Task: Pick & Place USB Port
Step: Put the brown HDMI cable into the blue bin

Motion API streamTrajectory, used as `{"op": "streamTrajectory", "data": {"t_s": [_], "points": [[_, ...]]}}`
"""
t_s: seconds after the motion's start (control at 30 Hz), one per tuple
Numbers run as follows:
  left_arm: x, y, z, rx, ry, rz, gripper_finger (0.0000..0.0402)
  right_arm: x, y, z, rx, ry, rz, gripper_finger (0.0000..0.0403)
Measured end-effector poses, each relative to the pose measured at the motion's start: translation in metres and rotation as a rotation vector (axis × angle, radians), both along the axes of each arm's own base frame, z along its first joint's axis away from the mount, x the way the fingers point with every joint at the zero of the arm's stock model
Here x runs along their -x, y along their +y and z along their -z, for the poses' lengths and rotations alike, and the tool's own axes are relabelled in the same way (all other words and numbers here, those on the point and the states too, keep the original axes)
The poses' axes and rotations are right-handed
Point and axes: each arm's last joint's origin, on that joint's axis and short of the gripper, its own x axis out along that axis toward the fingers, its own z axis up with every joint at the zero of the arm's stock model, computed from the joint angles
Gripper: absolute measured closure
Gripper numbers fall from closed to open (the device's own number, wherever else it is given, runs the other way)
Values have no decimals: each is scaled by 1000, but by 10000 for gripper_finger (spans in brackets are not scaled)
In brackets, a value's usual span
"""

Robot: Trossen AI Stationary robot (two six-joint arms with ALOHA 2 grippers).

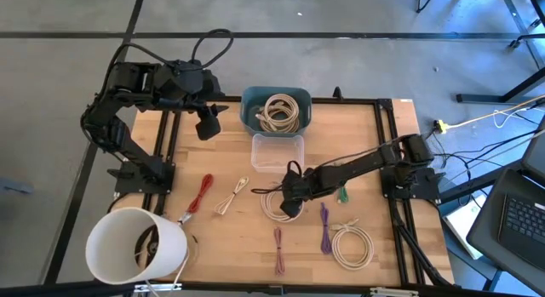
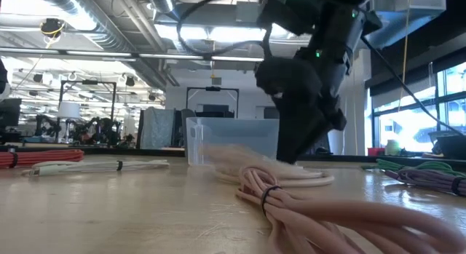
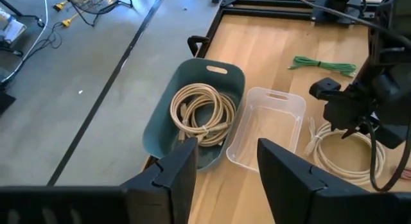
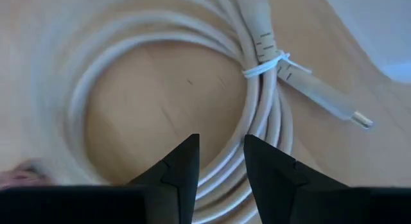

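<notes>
A white USB cable coil [image 1: 281, 205] lies flat on the wooden table, bound by a tie [image 4: 273, 63], with its plug [image 4: 324, 99] sticking out sideways. My right gripper [image 1: 290, 193] is down on this coil, its fingers part open over the bundle's strands; the low view shows it at table level [image 2: 291, 156]. A teal bin [image 1: 275, 110] at the far edge holds a beige cable coil [image 3: 199, 115]. A clear tub [image 1: 277, 151] sits just in front of the bin. My left gripper [image 1: 207, 125] hovers open, left of the bin, touching nothing. My right gripper has the white coil's bundle of strands [image 4: 225, 182] between its two part-open fingers, a little way along from the tie. The fingers come from above, pointing down, and lie across the strands. The coil rests flat on the table.
Loose cables lie on the near half of the table: red [image 1: 200, 195], beige [image 1: 230, 195], two purple [image 1: 278, 246] [image 1: 324, 229], green [image 1: 343, 195], and another white coil [image 1: 352, 246]. A pinkish coil [image 2: 306, 210] fills the near foreground of the low view. A white bucket [image 1: 136, 244] stands at the near-left corner.
</notes>
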Motion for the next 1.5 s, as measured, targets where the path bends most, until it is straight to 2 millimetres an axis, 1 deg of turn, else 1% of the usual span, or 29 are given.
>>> {"op": "streamTrajectory", "data": {"t_s": [0.13,0.2,0.27,0.37,0.4,0.5,0.57,0.7,0.87,0.9,0.97,1.03,1.13,1.33,1.43,1.5], "points": [[0,0,0,0,0,-1,249,-2,0,11,24,25,-18,277],[0,0,0,5,-3,-5,249,-2,0,14,27,36,-17,286],[0,0,0,6,-5,-7,249,-2,0,15,30,40,-20,309],[0,0,0,7,-5,-8,249,-2,1,12,17,36,-26,373],[0,0,0,8,-6,-9,249,-2,2,11,16,30,-33,386],[0,0,0,11,-7,-12,249,5,5,3,11,44,-40,395],[0,0,0,11,-7,-12,248,10,9,-8,5,29,-47,400],[0,0,0,11,-7,-12,248,23,17,-41,48,-2,-22,401],[0,0,0,11,-7,-12,252,38,26,-92,125,-50,-6,402],[0,0,0,10,-8,-13,253,38,26,-98,131,-57,-5,402],[0,0,0,11,-7,-13,253,39,26,-104,133,-62,-6,400],[0,0,0,11,-7,-14,253,39,25,-104,145,-60,-43,390],[0,0,0,16,-11,-18,253,38,24,-100,112,-17,-78,356],[0,0,0,21,-14,-23,254,32,24,-90,100,28,-173,247],[-1,0,0,21,-14,-24,253,25,22,-80,83,46,-175,195],[0,0,0,21,-14,-24,254,21,19,-70,81,82,-157,168]]}}
